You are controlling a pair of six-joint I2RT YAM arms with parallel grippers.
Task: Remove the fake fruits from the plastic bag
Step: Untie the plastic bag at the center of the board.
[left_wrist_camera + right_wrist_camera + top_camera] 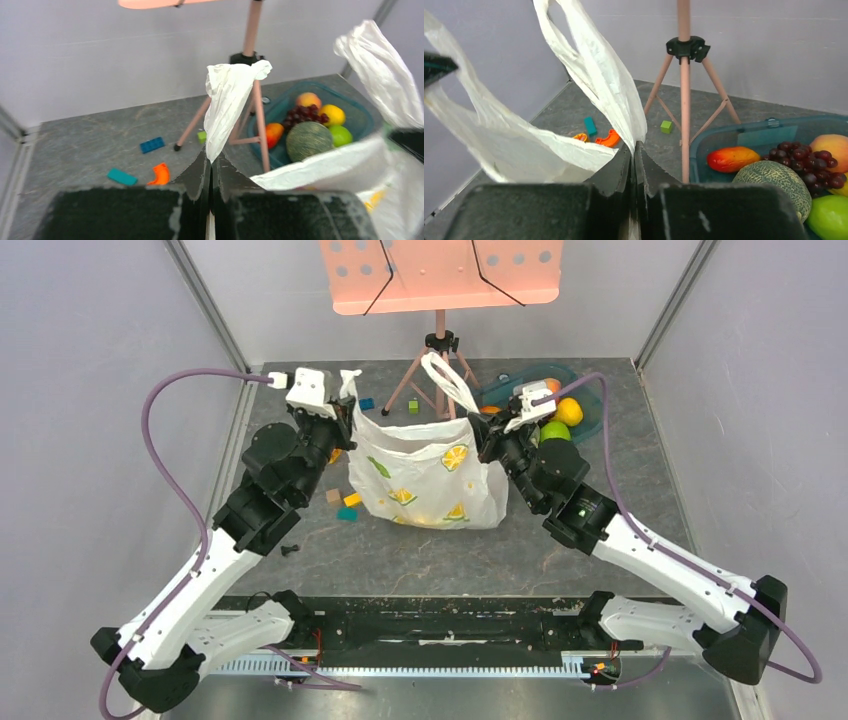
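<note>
The white plastic bag with a lemon print hangs stretched between both arms above the table. My left gripper is shut on the bag's left handle. My right gripper is shut on the bag's right handle, whose loop sticks up behind. In each wrist view the jaws pinch the thin plastic at their tips. The banana bunch and the red-pink ball cluster are hidden; something yellow shows faintly through the bag's bottom.
A teal tray at the back right holds a netted melon, purple grapes, a mango, a lemon and a lime. A pink tripod stand is behind the bag. Small toy blocks lie left of the bag.
</note>
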